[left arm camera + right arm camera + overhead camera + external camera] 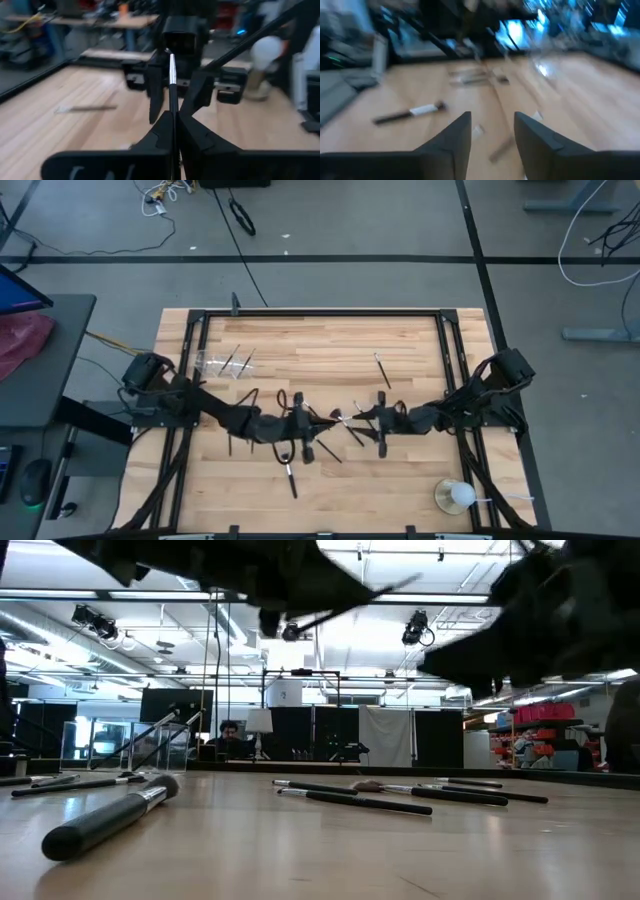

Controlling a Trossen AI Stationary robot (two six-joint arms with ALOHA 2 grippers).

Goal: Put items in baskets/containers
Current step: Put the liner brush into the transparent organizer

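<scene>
1. Left gripper (pixel 174 120) sits mid-table, jaws pinched on a slim brush (pixel 172 75) with a silver ferrule and dark handle.
2. Right gripper (pixel 492 131) faces it, jaws apart with nothing between them.
3. Loose brushes (pixel 383 369) lie scattered on the wooden table (pixel 320 340).
4. The clear holder (pixel 215 363) stands toward the far left, a few brushes leaning in it.

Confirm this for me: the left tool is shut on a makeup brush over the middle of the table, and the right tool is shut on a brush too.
Only the last part is wrong. The left tool is shut on a makeup brush over the middle of the table, but the right tool is open and holds nothing. The right wrist view shows only the table and loose brushes lying on it between its two fingers.
</scene>
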